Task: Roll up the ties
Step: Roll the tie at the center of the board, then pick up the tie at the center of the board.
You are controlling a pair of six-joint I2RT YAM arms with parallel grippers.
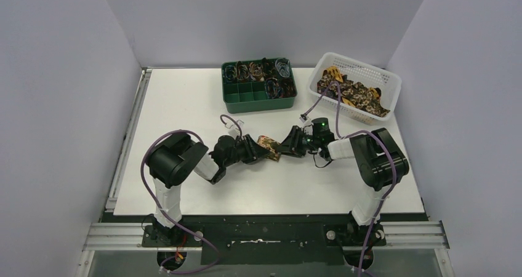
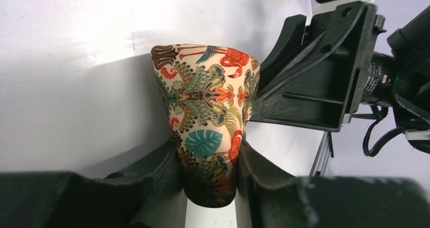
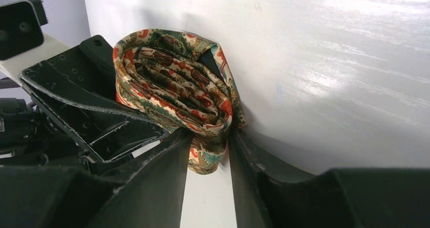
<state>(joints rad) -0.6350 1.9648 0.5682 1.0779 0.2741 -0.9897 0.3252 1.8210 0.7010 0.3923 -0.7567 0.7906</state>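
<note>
A rolled tie (image 1: 269,146) in a busy floral print sits at the middle of the table between both grippers. In the left wrist view the tie (image 2: 208,111) stands as a coil, and my left gripper (image 2: 208,152) is shut on its lower part, both fingers against the fabric. From the right wrist view the tie's (image 3: 172,86) spiral end shows, and my right gripper (image 3: 209,137) is letting go of a fold of it on the opposite side. In the top view the left gripper (image 1: 261,149) and the right gripper (image 1: 282,148) nearly touch tip to tip.
A green divided box (image 1: 258,101) at the back holds rolled ties (image 1: 255,71) and thin coloured loops in its far compartments. A white basket (image 1: 394,80) at the back right holds loose ties (image 1: 354,95). A cable loops from the right gripper over the basket to the right arm.
</note>
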